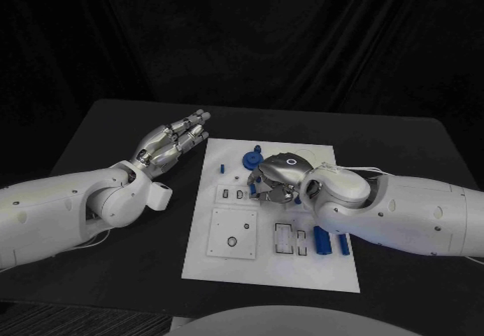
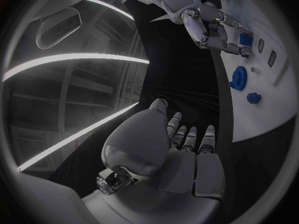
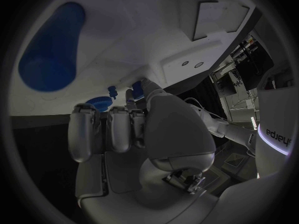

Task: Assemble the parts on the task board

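Board edge: our left hand (image 1: pixel 173 143) hangs open just beside the task board (image 1: pixel 264 269); whether our right hand (image 1: pixel 271 178) above its middle grips anything, we cannot tell.

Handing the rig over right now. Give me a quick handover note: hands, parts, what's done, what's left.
Left hand: open, fingers straight, holds nothing, over the black table just off the board's left edge.
Right hand: over the middle of the white task board, fingers curled down; whether it grips a part, I cannot tell.
Parts: blue gear and small blue knob near the far edge; blue pegs lying by the near right slots.
Done: unclear. Left: pegs look unseated.
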Motion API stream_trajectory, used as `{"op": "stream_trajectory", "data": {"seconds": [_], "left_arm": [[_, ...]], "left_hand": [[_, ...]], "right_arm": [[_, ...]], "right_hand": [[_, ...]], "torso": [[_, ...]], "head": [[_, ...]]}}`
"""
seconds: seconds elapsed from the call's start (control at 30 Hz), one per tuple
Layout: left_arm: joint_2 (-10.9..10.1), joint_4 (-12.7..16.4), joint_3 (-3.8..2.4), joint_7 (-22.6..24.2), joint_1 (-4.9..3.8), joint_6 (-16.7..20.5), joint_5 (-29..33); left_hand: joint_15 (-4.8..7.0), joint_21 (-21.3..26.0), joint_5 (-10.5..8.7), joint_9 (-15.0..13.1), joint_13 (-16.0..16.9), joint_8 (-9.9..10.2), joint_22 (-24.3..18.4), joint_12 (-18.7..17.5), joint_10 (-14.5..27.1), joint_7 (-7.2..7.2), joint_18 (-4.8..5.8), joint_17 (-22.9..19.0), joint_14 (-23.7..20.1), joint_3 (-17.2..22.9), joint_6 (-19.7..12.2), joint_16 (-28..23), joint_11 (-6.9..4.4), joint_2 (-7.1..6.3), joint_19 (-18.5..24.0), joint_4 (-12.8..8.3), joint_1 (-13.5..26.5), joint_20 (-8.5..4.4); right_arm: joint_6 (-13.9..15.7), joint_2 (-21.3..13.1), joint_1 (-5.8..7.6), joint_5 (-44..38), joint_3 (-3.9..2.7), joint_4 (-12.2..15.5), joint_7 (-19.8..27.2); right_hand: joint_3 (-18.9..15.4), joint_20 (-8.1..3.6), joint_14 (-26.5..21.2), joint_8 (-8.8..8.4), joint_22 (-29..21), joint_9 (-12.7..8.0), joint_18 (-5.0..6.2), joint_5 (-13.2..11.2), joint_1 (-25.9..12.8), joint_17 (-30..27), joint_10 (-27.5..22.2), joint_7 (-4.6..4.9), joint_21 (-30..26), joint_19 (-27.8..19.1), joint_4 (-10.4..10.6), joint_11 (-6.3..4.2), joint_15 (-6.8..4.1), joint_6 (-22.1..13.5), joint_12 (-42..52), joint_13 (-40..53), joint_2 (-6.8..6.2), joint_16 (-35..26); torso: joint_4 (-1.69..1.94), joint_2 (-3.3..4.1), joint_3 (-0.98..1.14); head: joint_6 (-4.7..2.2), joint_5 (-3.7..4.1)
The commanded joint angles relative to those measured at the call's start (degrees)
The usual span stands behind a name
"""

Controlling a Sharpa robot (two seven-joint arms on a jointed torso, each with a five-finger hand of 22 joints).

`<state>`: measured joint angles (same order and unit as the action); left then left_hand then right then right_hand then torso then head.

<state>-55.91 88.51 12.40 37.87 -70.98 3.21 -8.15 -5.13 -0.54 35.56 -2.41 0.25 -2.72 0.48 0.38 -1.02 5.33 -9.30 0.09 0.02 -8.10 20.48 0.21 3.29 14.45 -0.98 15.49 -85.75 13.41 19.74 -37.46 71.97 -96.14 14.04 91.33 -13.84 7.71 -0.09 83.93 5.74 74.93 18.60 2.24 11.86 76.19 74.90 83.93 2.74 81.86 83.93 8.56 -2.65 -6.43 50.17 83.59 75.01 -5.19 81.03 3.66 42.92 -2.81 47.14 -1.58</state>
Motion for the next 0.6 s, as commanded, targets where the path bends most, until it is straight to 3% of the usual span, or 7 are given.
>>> {"op": "stream_trajectory", "data": {"seconds": [0.03, 0.2, 0.27, 0.3, 0.33, 0.43, 0.6], "left_arm": [[0.1, 0.1, -0.04, 0.7, 0.06, -0.7, -0.1], [0.0, 0.1, -0.04, 0.6, 0.06, -0.5, -0.1], [-0.1, 0.1, -0.04, 0.6, 0.06, -0.4, -0.1], [-0.1, 0.1, -0.04, 0.6, 0.06, -0.4, -0.1], [-0.1, 0.2, -0.05, 0.6, 0.06, -0.3, -0.1], [-0.3, 0.3, -0.05, 0.7, 0.06, -0.3, -0.1], [-0.8, 0.7, -0.05, 0.9, 0.05, 0.4, -0.1]], "left_hand": [[-0.33, -0.3, 0.31, -0.1, 0.1, -0.3, 0.0, -0.1, 0.0, 0.11, -1.06, -0.1, 0.0, 0.3, 0.4, -0.2, 0.51, -0.28, 0.1, -0.1, -0.4, 0.24], [-0.36, -0.3, 0.29, -0.1, 0.1, -0.3, 0.0, -0.1, 0.0, 0.13, -1.06, -0.1, 0.0, 0.3, 0.4, -0.2, 0.51, -0.42, 0.1, -0.2, -0.4, 0.24], [-0.36, -0.3, 0.29, -0.1, 0.1, -0.3, 0.0, -0.1, 0.0, 0.13, -1.06, -0.1, 0.0, 0.3, 0.4, -0.2, 0.51, -0.42, 0.1, -0.2, -0.4, 0.24], [-0.36, -0.3, 0.29, -0.1, 0.1, -0.3, 0.0, -0.1, 0.0, 0.13, -1.06, -0.1, 0.0, 0.3, 0.4, -0.2, 0.51, -0.42, 0.1, -0.2, -0.4, 0.24], [-0.36, -0.3, 0.29, -0.1, 0.1, -0.3, 0.0, -0.1, 0.0, 0.13, -1.06, -0.1, 0.0, 0.3, 0.4, -0.2, 0.51, -0.42, 0.1, -0.2, -0.4, 0.24], [-0.36, -0.3, 0.28, -0.1, 0.1, -0.4, 0.1, -0.1, 0.0, 0.11, -1.05, -0.1, 0.0, 0.3, 0.4, -0.2, 0.48, -0.63, 0.0, -0.2, -0.4, 0.34], [-0.63, -0.7, 0.24, -0.1, 0.1, -0.4, 0.3, -0.1, 0.0, 0.10, -0.99, -0.1, 0.0, -0.1, 0.3, -0.2, 0.42, -2.52, -0.5, -0.9, -0.2, 2.67]], "right_arm": [[-0.5, -0.3, -0.22, -0.5, 0.10, 0.1, -0.4], [1.5, -1.2, -0.18, -0.5, 0.09, 0.8, 0.4], [2.3, -1.7, -0.11, -0.5, 0.09, 1.3, 0.6], [2.8, -2.0, -0.03, -0.5, 0.08, 1.7, 0.6], [3.2, -2.3, 0.08, -0.5, 0.07, 2.2, 0.6], [5.2, -3.9, 0.84, -0.5, 0.02, 4.4, 0.6], [7.7, -6.7, 3.43, 0.0, -0.03, 8.6, 0.6]], "right_hand": [[-0.5, 0.46, 3.6, -1.51, 12.4, -0.9, -0.23, -1.1, 0.0, 0.0, 2.4, -0.27, -0.3, 2.6, -0.1, -0.25, 0.24, -2.3, -1.1, 6.9, -0.23, 0.2], [-1.3, -0.11, 3.6, -2.30, 12.4, -5.0, -0.20, -4.4, -0.2, -0.3, 1.6, -1.44, -0.4, 2.5, 1.3, -1.14, -0.43, -11.6, -2.9, 5.0, -1.38, 0.2], [-2.1, -0.53, 3.6, -2.66, 12.4, -8.0, -0.21, -7.7, -0.7, -0.3, 1.5, -2.43, -0.3, 2.5, 4.9, -1.80, -0.94, -18.5, -3.2, 4.7, -4.09, 0.3], [-2.6, -0.80, 3.5, -2.47, 12.4, -8.6, -0.22, -8.5, 0.3, -0.4, 1.5, -2.53, -0.4, 2.5, 7.8, -2.01, -1.18, -18.9, -3.2, 4.6, -5.36, 0.2], [-3.1, -0.85, 3.5, -2.43, 12.4, -8.8, -0.22, -8.7, 0.3, -0.4, 1.5, -2.47, -0.4, 2.5, 8.3, -1.98, -1.17, -19.0, -3.2, 4.6, -5.94, 0.2], [-3.9, -0.88, 3.4, -2.40, 12.3, -9.1, -0.11, -8.8, -0.2, -1.0, 1.2, -2.35, -0.9, 2.3, 8.4, -1.91, -1.14, -19.1, -3.9, 3.9, -6.52, -0.1], [-5.3, -0.82, 3.4, -2.23, 12.2, -9.4, -0.09, -8.9, -2.5, -1.0, 1.1, -2.09, -1.0, 2.2, 8.5, -1.71, -1.01, -18.6, -4.1, 3.7, -7.09, -0.1]], "torso": [[0.01, -0.02, 0.01], [0.00, -0.02, 0.02], [0.01, -0.05, 0.01], [0.01, -0.05, 0.01], [0.03, -0.07, 0.02], [0.15, 0.02, 0.06], [0.09, 0.08, 0.07]], "head": [[0.02, -0.01], [-0.33, -0.10], [-0.34, -0.12], [-0.34, -0.12], [-0.36, -0.15], [-0.56, -0.25], [-0.91, -0.53]]}}
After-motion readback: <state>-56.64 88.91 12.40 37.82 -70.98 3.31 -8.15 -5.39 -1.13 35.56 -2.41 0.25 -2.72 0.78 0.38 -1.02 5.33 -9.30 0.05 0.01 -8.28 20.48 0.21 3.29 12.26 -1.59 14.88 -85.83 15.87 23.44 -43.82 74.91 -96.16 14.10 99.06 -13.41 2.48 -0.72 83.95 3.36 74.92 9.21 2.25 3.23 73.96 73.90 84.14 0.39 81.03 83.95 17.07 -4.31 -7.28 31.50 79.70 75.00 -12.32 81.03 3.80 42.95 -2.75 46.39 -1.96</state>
